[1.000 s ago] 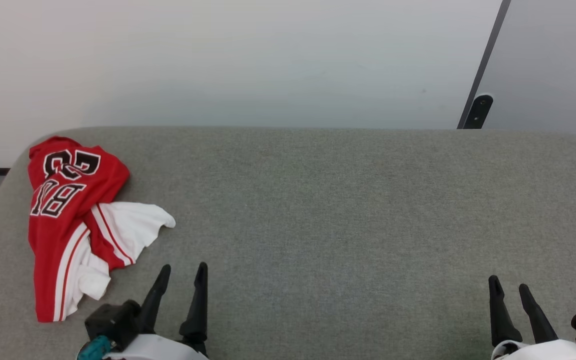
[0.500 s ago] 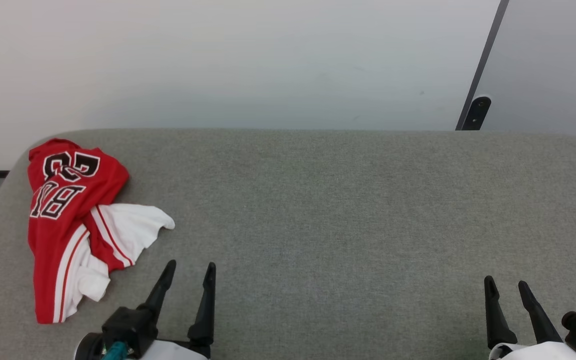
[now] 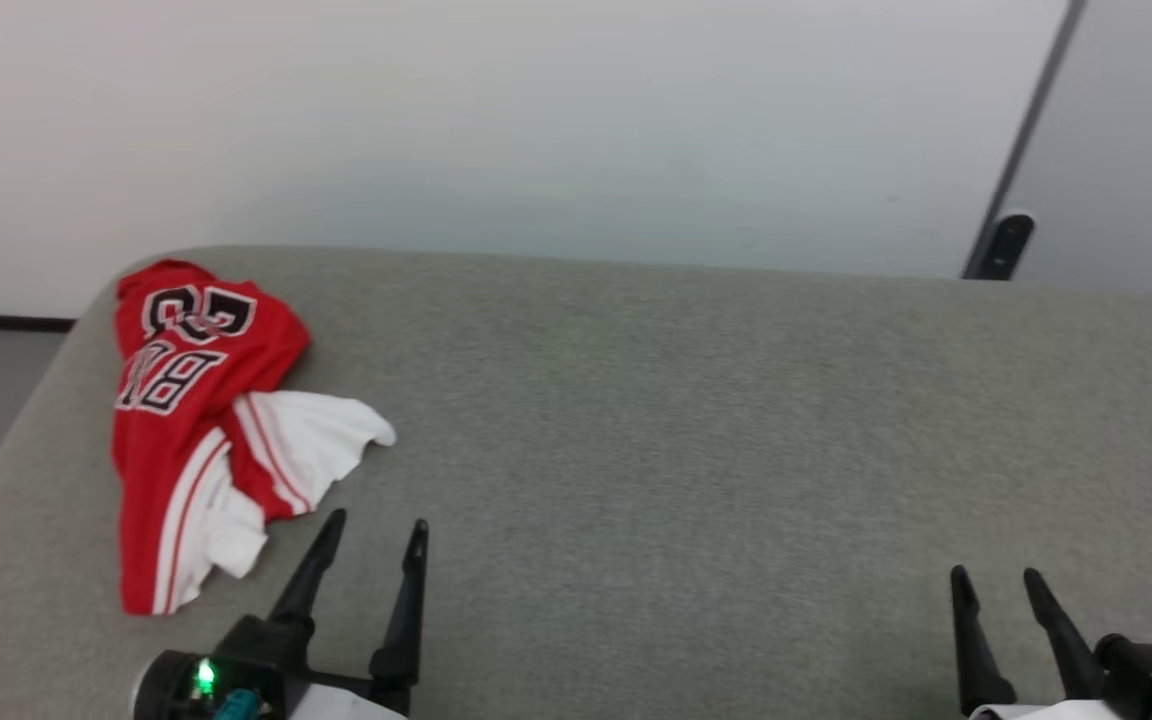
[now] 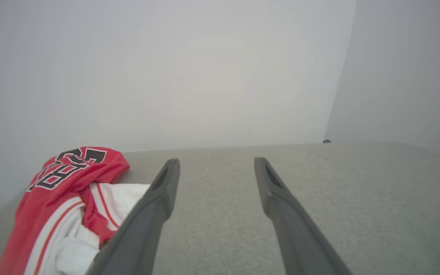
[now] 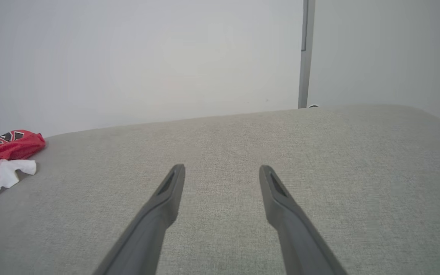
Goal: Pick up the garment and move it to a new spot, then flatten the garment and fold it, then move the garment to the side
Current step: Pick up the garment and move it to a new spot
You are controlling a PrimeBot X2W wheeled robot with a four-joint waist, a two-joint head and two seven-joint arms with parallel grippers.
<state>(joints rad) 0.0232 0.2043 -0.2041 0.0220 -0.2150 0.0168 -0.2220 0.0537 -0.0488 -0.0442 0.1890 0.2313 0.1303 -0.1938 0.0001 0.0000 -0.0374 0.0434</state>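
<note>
At the far left corner of the grey fabric-covered table (image 3: 696, 440) lies the garment (image 3: 186, 400), crumpled in a long heap. Its red body with the black, white-outlined lettering is toward the far edge, and its white sleeve with red stripes spills to the right and toward the near side. Just right of the heap's near end hovers the left claw (image 3: 378, 520), fingers spread wide and empty, pointing away; in the left wrist view the garment (image 4: 63, 183) sits beside and partly behind the left finger of that claw (image 4: 216, 161), whether touching it I cannot tell. Well apart at the near right is the right claw (image 3: 994, 574), also spread wide and holding nothing. From its wrist view (image 5: 222, 168) the garment (image 5: 6, 149) lies far off to the left. A pale wall (image 3: 536, 120) rises behind the table.
</note>
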